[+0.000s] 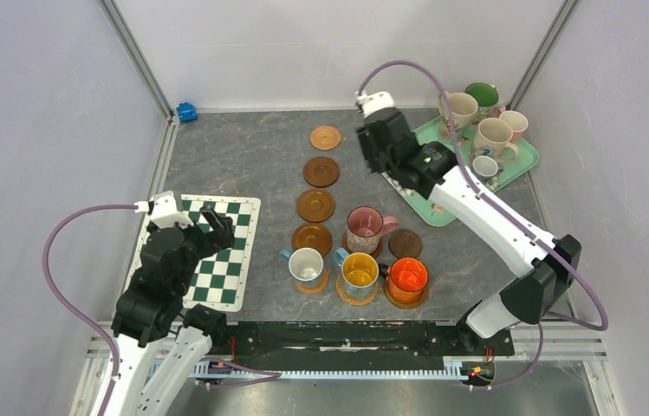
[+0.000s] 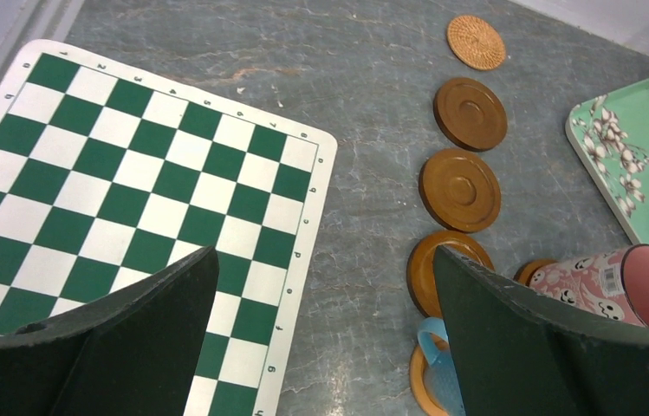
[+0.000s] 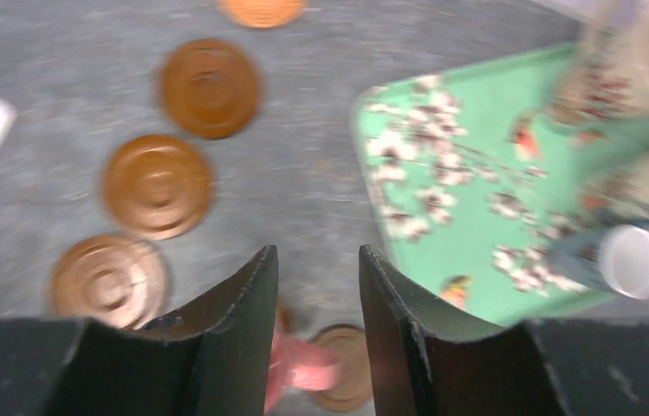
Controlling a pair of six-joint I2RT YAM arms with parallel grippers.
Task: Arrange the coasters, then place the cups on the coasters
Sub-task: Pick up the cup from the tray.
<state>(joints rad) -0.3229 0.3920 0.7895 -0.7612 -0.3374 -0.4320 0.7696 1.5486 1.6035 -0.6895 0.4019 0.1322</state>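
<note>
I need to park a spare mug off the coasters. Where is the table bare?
Bare grey table lies between the checkered mat and the column of coasters, up to the back wall. Crowded: the mugs at the near centre and the tray's far end.

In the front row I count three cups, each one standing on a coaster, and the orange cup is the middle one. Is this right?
Not quite. The orange cup stands at the right end of that row, and the middle one is the blue cup with the yellow inside. The top external view shows this. The rest of your statement holds.
</note>
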